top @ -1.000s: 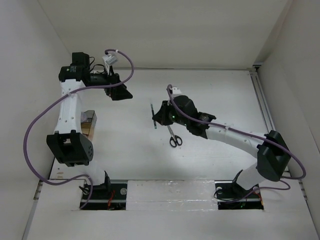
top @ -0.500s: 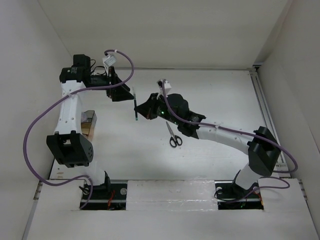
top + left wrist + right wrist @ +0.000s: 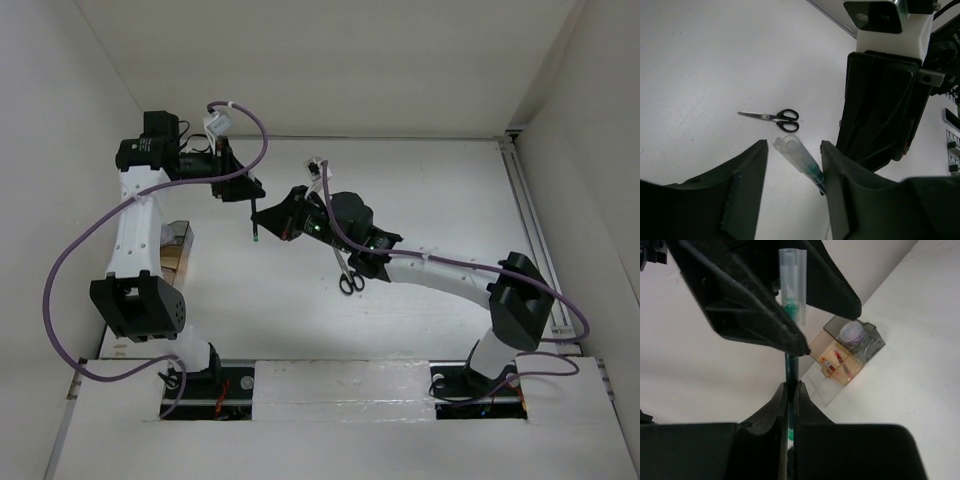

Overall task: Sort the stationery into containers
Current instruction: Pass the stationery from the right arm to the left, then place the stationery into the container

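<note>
A dark green pen (image 3: 256, 222) with a clear cap (image 3: 791, 270) hangs in the air, my right gripper (image 3: 277, 222) shut on its lower body (image 3: 791, 367). My left gripper (image 3: 252, 195) stands open around the capped end (image 3: 799, 160). The cap rests against one finger (image 3: 850, 195), and a gap shows to the other finger (image 3: 747, 185). Black-handled scissors (image 3: 346, 272) lie on the table, also visible past the left jaws (image 3: 775, 116). The containers (image 3: 178, 245) stand in a row at the left wall: a grey box (image 3: 866, 347) with the purple roll (image 3: 852, 332), a tan box (image 3: 816, 346) with red pens (image 3: 832, 362), and a clear box (image 3: 822, 385).
White walls close in the table at the back and on both sides. The left arm's upright link (image 3: 138, 230) stands just beside the containers. A rail (image 3: 528, 220) runs along the right edge of the table.
The right arm has carried the pen leftward, away from the scissors, up to the left gripper. The left jaws have narrowed around the pen's cap.
</note>
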Available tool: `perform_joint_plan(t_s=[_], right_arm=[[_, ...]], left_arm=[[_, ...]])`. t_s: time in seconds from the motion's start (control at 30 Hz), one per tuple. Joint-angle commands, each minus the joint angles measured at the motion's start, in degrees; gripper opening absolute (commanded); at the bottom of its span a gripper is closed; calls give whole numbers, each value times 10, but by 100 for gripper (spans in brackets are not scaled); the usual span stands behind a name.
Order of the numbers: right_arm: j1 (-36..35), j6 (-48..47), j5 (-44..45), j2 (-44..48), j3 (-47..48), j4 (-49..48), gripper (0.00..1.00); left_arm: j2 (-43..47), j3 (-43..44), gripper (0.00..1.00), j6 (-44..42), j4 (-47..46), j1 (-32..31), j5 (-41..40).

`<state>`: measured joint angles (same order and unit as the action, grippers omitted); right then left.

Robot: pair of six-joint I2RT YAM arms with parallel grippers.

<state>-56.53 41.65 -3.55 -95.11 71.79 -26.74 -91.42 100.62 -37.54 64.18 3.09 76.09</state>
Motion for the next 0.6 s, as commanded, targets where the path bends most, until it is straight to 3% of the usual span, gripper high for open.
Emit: perform_joint_plan(t_s=[0.0,0.13,0.2,0.23,0.27,0.33,0.57], right_arm=[[-9,8,-15,-3,21,-72,0],[-9,13,-35,-8,21,-80,0],[-9,13,-30,-13,16,-80,5],[-9,13,-22,-13,9,-80,16],[-9,13,-15,-13,4,-80,61],[-9,6,-7,1,-16,-80,100],[7,-23,23,66,-104,-34,100]], left_arm=[[24,9,39,-8,6,1,21],[24,20,0,-3,1,1,21],[29,26,0,5,-7,1,-4],[35,26,0,0,-15,1,-15],[40,26,0,0,-21,1,-52],[62,12,0,-10,-48,1,-106],[113,-125,0,-196,-125,1,-396]])
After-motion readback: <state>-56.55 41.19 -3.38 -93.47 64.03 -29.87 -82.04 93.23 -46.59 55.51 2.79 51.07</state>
